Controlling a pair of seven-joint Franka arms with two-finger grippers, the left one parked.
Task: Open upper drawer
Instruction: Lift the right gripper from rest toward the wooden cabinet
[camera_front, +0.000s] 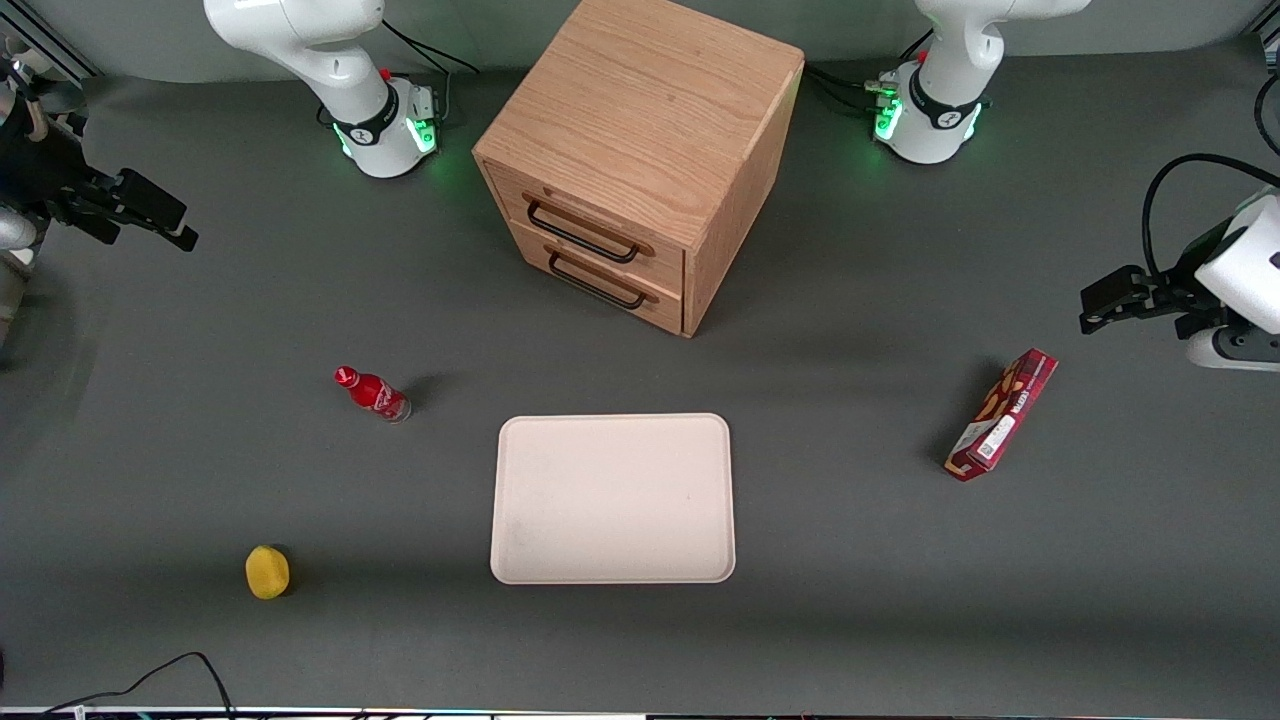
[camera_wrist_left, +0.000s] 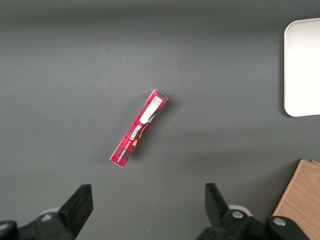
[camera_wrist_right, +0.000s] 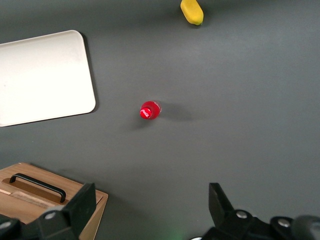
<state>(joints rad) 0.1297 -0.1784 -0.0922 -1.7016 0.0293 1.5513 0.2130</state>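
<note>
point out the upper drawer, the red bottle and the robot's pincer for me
upper drawer (camera_front: 590, 228), front view, its black bar handle.
red bottle (camera_front: 374, 394), front view, its body.
pincer (camera_wrist_right: 150, 207), right wrist view, open, midway between fingertips, above the table.

Even overhead light, soft short shadows, sharp focus throughout.

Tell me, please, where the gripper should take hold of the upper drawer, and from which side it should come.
Grip the thin black bar handle of the upper drawer at its middle, coming from in front of the cabinet: the bar stands off the front. The gripper is open, toward the working arm's end.
</note>
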